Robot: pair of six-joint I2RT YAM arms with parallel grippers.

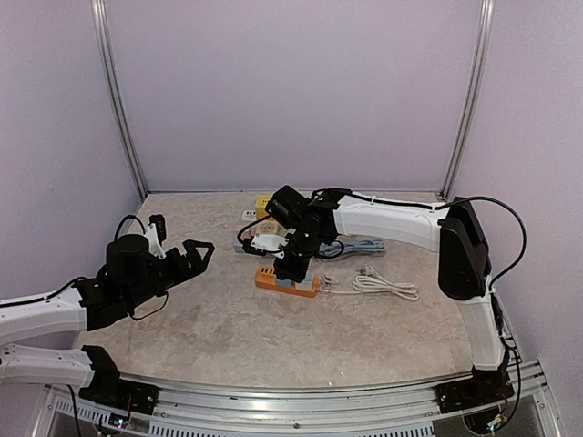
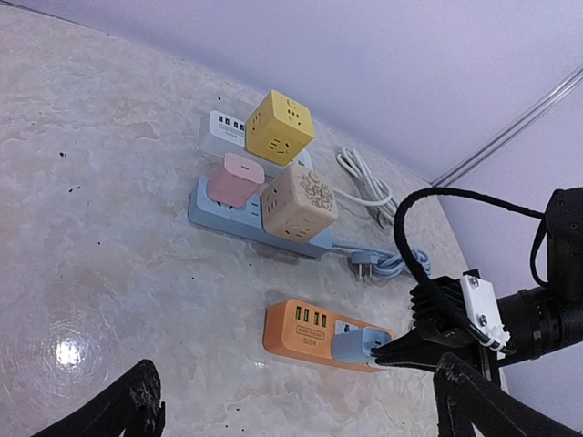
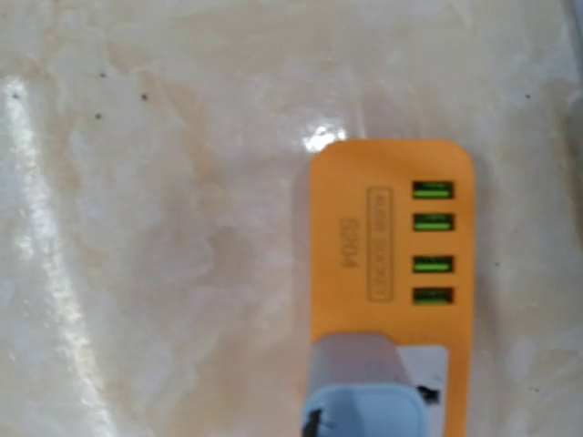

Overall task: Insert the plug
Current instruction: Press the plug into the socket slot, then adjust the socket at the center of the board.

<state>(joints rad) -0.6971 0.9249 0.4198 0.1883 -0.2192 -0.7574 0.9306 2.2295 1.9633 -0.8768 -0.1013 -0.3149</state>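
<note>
Plug insertion, seating stage. The right gripper (image 2: 393,350) reaches down over the orange strip (image 2: 305,332), its jaws closed on the blue-grey plug (image 2: 357,346), which sits on the strip's socket face at the end opposite the four green USB ports (image 3: 433,243). The right wrist view shows the plug body over the white socket plate (image 3: 428,364); whether the pins are fully home cannot be told from any view. The left gripper (image 1: 185,244) hangs to the left, well apart from the strip, jaws wide and empty. Behind the strip lie a blue strip (image 2: 219,218) carrying a pink adapter (image 2: 239,177) and a beige cube (image 2: 299,205), with a yellow cube (image 2: 280,127) and a coiled white cable (image 2: 364,182) further back. Judged step: pressing the plug into the socket. The next move probably calls for a straight downward push, plug square to the socket face, since the light strip, which nothing holds down, could slide or tip under a skewed load.
</note>
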